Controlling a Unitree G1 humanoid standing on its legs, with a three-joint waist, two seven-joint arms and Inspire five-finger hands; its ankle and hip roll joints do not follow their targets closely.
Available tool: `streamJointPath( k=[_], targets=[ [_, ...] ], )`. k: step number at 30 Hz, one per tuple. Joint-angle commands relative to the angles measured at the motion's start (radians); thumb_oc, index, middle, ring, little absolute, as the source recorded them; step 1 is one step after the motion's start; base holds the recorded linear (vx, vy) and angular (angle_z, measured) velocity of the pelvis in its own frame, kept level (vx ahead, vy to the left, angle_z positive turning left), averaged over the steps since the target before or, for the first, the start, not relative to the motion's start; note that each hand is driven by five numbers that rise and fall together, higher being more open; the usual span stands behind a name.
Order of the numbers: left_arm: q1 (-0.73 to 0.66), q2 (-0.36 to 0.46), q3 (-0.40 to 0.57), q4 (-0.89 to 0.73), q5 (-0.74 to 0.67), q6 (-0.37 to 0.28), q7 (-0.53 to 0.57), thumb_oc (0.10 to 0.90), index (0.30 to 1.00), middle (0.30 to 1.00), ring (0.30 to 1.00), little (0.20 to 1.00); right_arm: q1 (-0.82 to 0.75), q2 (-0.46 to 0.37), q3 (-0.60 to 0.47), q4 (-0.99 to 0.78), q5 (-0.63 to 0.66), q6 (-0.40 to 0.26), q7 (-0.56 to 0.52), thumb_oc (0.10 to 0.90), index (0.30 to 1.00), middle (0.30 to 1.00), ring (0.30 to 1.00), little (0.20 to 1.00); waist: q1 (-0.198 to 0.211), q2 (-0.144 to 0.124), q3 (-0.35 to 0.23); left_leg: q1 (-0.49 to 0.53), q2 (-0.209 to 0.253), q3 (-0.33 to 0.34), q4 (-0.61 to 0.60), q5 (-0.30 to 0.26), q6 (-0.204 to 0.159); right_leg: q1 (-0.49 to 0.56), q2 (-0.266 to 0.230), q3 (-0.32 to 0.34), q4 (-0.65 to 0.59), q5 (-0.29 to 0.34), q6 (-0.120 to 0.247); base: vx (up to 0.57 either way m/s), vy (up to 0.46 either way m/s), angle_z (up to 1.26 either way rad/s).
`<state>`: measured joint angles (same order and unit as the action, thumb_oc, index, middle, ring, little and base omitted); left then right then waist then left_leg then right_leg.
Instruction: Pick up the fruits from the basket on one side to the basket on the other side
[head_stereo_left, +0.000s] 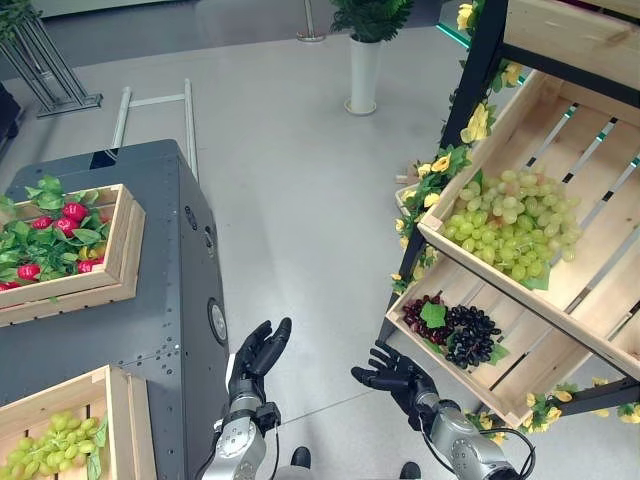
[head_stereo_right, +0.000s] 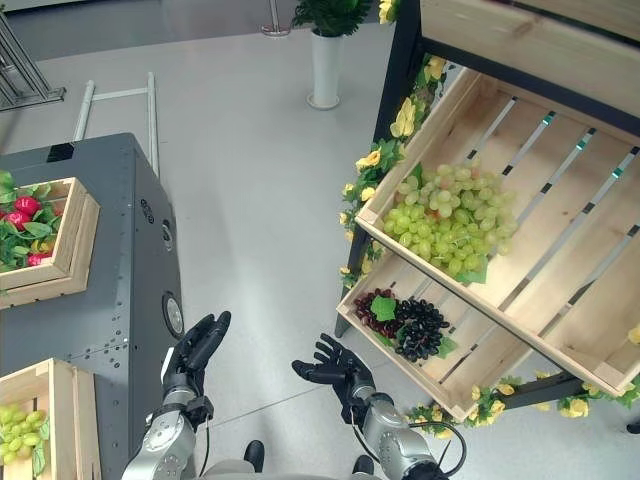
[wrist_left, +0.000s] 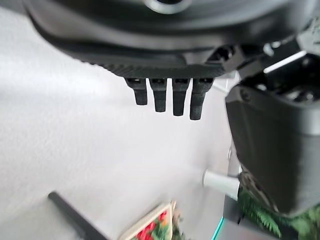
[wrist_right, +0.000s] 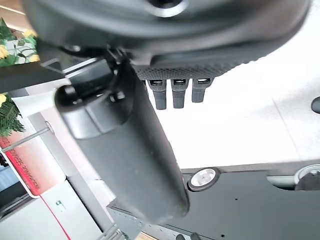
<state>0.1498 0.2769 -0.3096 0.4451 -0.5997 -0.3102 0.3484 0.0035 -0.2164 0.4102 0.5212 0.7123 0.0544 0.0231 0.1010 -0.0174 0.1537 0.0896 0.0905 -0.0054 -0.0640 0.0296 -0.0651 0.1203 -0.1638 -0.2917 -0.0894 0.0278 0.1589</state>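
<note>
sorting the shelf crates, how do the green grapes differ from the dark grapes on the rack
The green grapes are pale yellow-green and form a large spread-out heap; the dark grapes are near-black and make a smaller, tighter cluster. The green grapes lie in the upper slanted crate, the dark grapes in the lower crate, beside a dark red bunch. Both rest on green leaves in wooden slatted crates.

Left: grey metal cabinet (head_stereo_left: 150, 330) bearing two wooden crates (head_stereo_left: 118, 262), one behind the other.
Right: tilted wooden shelf crates (head_stereo_left: 590, 290); green grapes (head_stereo_left: 510, 222) upper, dark grapes (head_stereo_left: 468, 335) lower.
Behind: white potted plant (head_stereo_left: 363, 60).
</note>
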Motion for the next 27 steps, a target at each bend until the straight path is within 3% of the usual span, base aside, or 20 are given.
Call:
streamJointPath(
  k=[1,3,5,7,8,9,12,17,19,22,23,24,25,26,27],
  targets=[
    [-0.027,0.019,0.054,-0.065,0.012,-0.058,0.010,0.800,0.900,0.900,0.900,0.900,-0.043,0.013,0.020,-0.114,-0.018,-0.060,0.010,0.800,0.900,0.900,0.900,0.900,0.044,0.003,-0.004,-0.057,0.018,-0.010,0.035,0.016,0.022,0.015,0.026,-0.051,0.051,-0.054,-0.146,0.02,-0.179,0.36],
    [-0.028,-0.003,0.065,-0.067,-0.024,-0.068,0.008,0.800,0.900,0.900,0.900,0.900,-0.044,-0.001,0.041,-0.126,-0.057,-0.068,-0.077,0.800,0.900,0.900,0.900,0.900,0.070,0.005,0.008,-0.062,0.023,-0.010,-0.007,0.056,0.002,0.030,0.049,-0.070,0.037,-0.056,-0.149,-0.04,-0.094,0.46],
    [-0.062,-0.017,0.068,-0.050,-0.011,-0.050,-0.029,0.800,0.900,0.900,0.900,0.900,-0.030,-0.016,0.041,-0.153,-0.034,-0.092,-0.133,0.800,0.900,0.900,0.900,0.900,0.042,-0.002,0.021,-0.115,0.023,0.171,0.123,0.038,-0.010,0.025,0.033,-0.152,0.067,-0.068,-0.143,-0.09,-0.013,0.75],
    [-0.107,-0.021,0.059,-0.041,0.006,-0.019,-0.057,0.800,0.900,0.900,0.900,0.900,-0.009,-0.027,0.027,-0.183,-0.015,-0.122,-0.201,0.800,0.900,0.900,0.900,0.900,0.003,-0.011,0.032,-0.158,0.054,0.342,0.263,0.020,-0.020,0.035,0.009,-0.227,0.092,-0.074,-0.140,-0.05,0.005,1.59],
    [-0.113,-0.021,0.057,-0.040,0.009,-0.017,-0.056,0.800,0.900,0.900,0.900,0.900,-0.008,-0.028,0.026,-0.185,-0.016,-0.125,-0.208,0.800,0.900,0.900,0.900,0.900,-0.001,-0.012,0.034,-0.160,0.056,0.353,0.269,0.017,-0.020,0.038,0.006,-0.234,0.093,-0.074,-0.139,-0.01,0.151,2.22],
    [-0.135,-0.026,0.032,-0.024,0.036,-0.025,-0.030,0.800,0.900,0.900,0.900,0.900,-0.012,-0.023,0.020,-0.165,-0.003,-0.136,-0.210,0.800,0.900,0.900,0.900,0.900,-0.021,-0.002,0.033,-0.110,0.050,0.418,0.112,0.009,-0.005,0.042,-0.006,-0.260,0.102,-0.063,-0.122,0.04,0.275,1.77],
    [-0.135,-0.034,0.013,-0.004,0.041,-0.051,-0.008,0.800,0.900,0.900,0.900,0.900,-0.007,-0.002,-0.001,-0.148,0.021,-0.121,-0.198,0.800,0.900,0.900,0.900,0.900,-0.016,0.011,0.026,-0.090,-0.005,0.332,0.038,0.026,0.018,0.047,-0.012,-0.227,0.095,-0.036,-0.097,0.08,0.259,0.81],
    [-0.141,0.016,-0.003,-0.079,0.086,-0.027,0.011,0.800,0.900,0.900,0.900,0.900,0.025,0.023,-0.018,-0.141,0.038,-0.138,-0.145,0.800,0.900,0.900,0.900,0.900,-0.002,0.023,0.017,-0.042,-0.053,0.315,-0.023,0.005,0.062,0.033,-0.054,-0.259,0.128,0.014,-0.061,0.08,0.262,0.20],
    [-0.146,0.032,-0.015,-0.087,0.147,-0.027,0.003,0.800,0.900,0.900,0.900,0.900,0.027,0.043,-0.024,-0.142,0.063,-0.168,-0.128,0.800,0.900,0.900,0.900,0.900,0.006,0.022,0.023,-0.043,-0.092,0.290,-0.011,-0.026,0.101,0.011,-0.100,-0.259,0.241,0.038,-0.049,0.08,0.335,0.23],
    [-0.163,0.053,-0.055,-0.094,0.222,-0.024,-0.011,0.800,0.900,0.900,0.900,0.900,0.026,0.056,-0.028,-0.148,0.071,-0.204,-0.146,0.800,0.900,0.900,0.900,0.900,-0.008,0.044,0.040,-0.029,-0.135,0.220,-0.008,-0.044,0.146,-0.102,-0.163,-0.174,0.527,0.057,-0.054,0.07,0.299,0.40],
    [-0.164,0.053,-0.055,-0.094,0.222,-0.024,-0.011,0.800,0.900,0.900,0.900,0.900,0.026,0.056,-0.028,-0.148,0.071,-0.204,-0.147,0.800,0.900,0.900,0.900,0.900,-0.008,0.042,0.040,-0.030,-0.138,0.221,-0.008,-0.044,0.147,-0.107,-0.168,-0.171,0.535,0.054,-0.053,0.09,0.200,0.67],
    [-0.175,0.065,-0.083,-0.083,0.233,-0.007,-0.039,0.800,0.900,0.900,0.900,0.900,0.025,0.053,-0.028,-0.153,0.088,-0.216,-0.175,0.800,0.900,0.900,0.900,0.900,-0.035,0.053,0.052,-0.014,-0.152,0.163,-0.012,-0.043,0.155,-0.167,-0.120,-0.075,0.626,0.013,-0.077,0.06,0.070,0.57],
    [-0.176,0.066,-0.085,-0.082,0.231,-0.004,-0.043,0.800,0.900,0.900,0.900,0.900,0.025,0.053,-0.028,-0.154,0.090,-0.217,-0.178,0.800,0.900,0.900,0.900,0.900,-0.038,0.053,0.053,-0.012,-0.153,0.157,-0.013,-0.042,0.156,-0.172,-0.113,-0.067,0.631,0.007,-0.080,0.11,0.000,0.90],
    [-0.190,0.078,-0.112,-0.067,0.229,0.000,-0.084,0.800,0.900,0.900,0.900,0.900,0.033,0.048,-0.019,-0.175,0.110,-0.249,-0.203,0.800,0.900,0.900,0.900,0.900,-0.079,0.052,0.056,-0.001,-0.167,0.091,-0.014,-0.043,0.162,-0.228,-0.023,0.040,0.590,0.002,-0.089,0.06,-0.067,0.76],
    [-0.190,0.078,-0.112,-0.067,0.229,0.000,-0.084,0.800,0.900,0.900,0.900,0.900,0.033,0.048,-0.019,-0.175,0.110,-0.249,-0.203,0.800,0.900,0.900,0.900,0.900,-0.079,0.052,0.056,-0.001,-0.167,0.091,-0.014,-0.043,0.162,-0.228,-0.023,0.040,0.590,0.002,-0.089,0.09,-0.136,1.26]
  ],
)
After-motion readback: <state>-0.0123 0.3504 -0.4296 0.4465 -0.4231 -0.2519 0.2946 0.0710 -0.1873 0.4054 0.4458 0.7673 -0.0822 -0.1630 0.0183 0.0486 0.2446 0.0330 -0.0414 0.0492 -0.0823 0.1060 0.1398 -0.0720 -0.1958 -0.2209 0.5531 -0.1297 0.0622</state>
